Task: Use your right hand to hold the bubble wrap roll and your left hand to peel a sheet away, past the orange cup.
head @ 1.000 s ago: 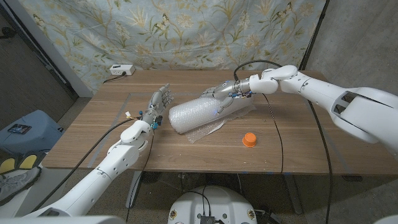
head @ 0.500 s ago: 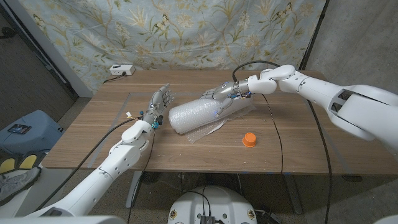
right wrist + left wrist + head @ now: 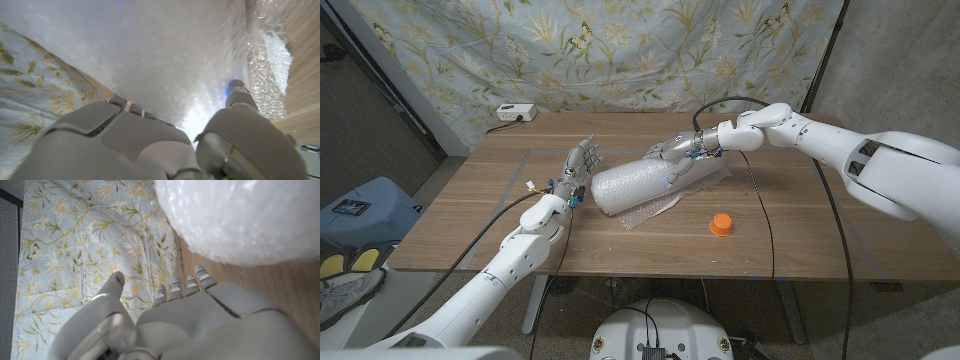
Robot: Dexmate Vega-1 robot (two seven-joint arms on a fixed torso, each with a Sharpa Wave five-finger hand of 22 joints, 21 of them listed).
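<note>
Left hand (image 3: 579, 163) edged nearer the translucent, partly unrolled bubble wrap roll (image 3: 638, 184).

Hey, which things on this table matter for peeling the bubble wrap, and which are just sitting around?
Part of the job:
bubble wrap roll, gripped by the right hand
loose sheet end lying under the roll
orange cup, the marker to pull past
left hand, open beside the roll's end, not holding the sheet

Just lying about:
white box at the table's far edge
floral cloth behind
</note>
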